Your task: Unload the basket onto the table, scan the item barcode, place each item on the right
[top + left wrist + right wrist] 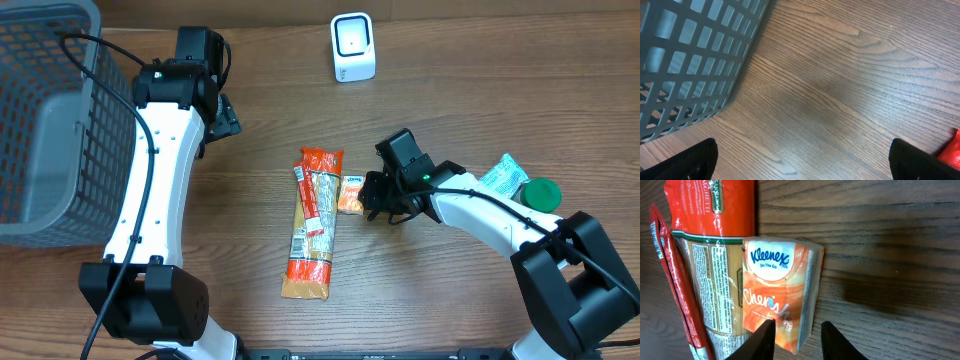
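A small orange-and-white Kleenex tissue pack (350,193) (777,287) lies flat on the wooden table, against the right side of a long red pasta packet (312,225) (700,280). No barcode shows on its upper face. My right gripper (375,195) (797,330) stands astride the pack's near right corner, jaws narrowed: the left finger overlaps the top face, and a sliver of wood shows between the pack's side and the right finger. The white scanner (353,47) stands at the back. My left gripper (225,115) (802,160) hangs wide open over bare wood.
A grey mesh basket (50,120) (690,60) fills the left side, close to the left arm. A green-capped item (543,193) and a light packet (503,178) lie under the right arm's elbow. The pasta packet's red corner (952,150) shows at the left wrist view's right edge.
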